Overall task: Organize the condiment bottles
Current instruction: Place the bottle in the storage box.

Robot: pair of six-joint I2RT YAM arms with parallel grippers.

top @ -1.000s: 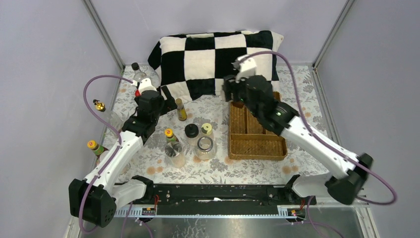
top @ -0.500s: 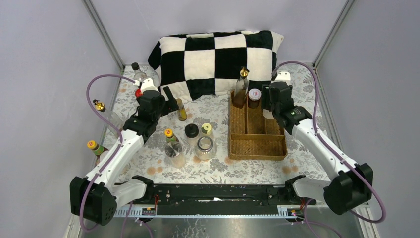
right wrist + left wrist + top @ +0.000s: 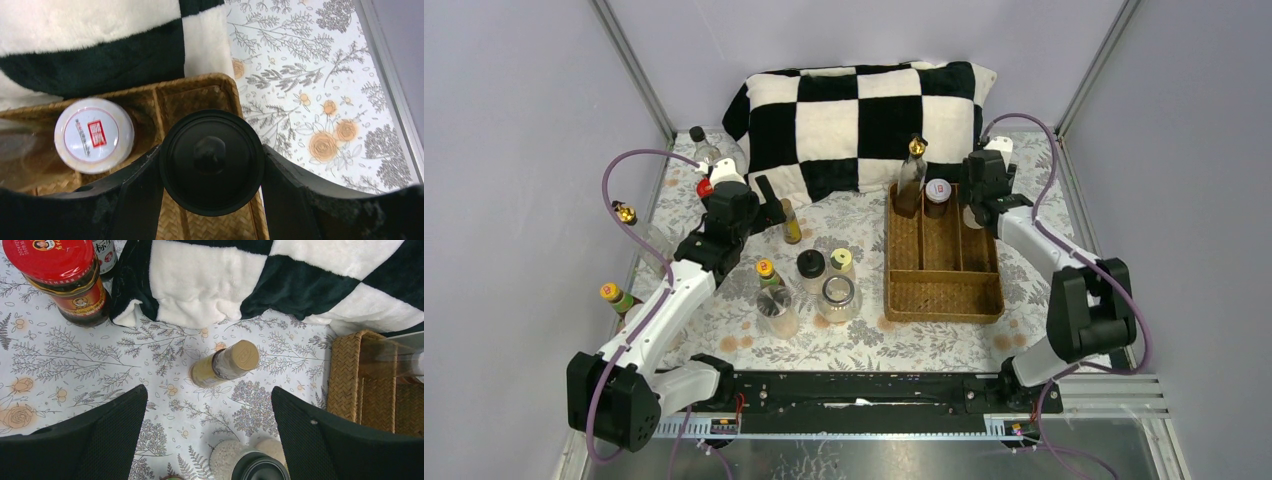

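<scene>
Presently the right gripper [image 3: 977,192] is clamped on a black-capped bottle [image 3: 211,162], one finger pressed to each side of the cap, above the far right compartment of the wicker tray [image 3: 944,300]. Whether the bottle's base touches the tray floor cannot be told.

Two bottles stand at the tray's far end. A tall gold-topped bottle [image 3: 911,172] is in the far left compartment. A white-lidded jar [image 3: 938,191] is in the next one, just left of the held bottle.

Left of the tray, the left gripper [image 3: 207,392] hangs with its jaws spread wide, gripping nothing. A tan-capped bottle [image 3: 225,362] stands on the floral tablecloth [image 3: 75,365] just beyond the fingertips, touching neither. Further left, a red-lidded jar [image 3: 65,275] stands at the edge of the checked cushion [image 3: 864,110].

Near the tray's left side stands a cluster:
- a black-lidded jar [image 3: 811,265]
- a pale-lidded jar [image 3: 841,260]
- two clear jars [image 3: 837,295] [image 3: 777,312]
- a yellow-capped bottle [image 3: 767,272]

Well left of the tray, at the cloth's edge, are a tall gold-topped bottle [image 3: 626,213] and a second yellow-capped bottle [image 3: 614,295]. A clear black-capped bottle [image 3: 701,145] stands at the far left corner.
</scene>
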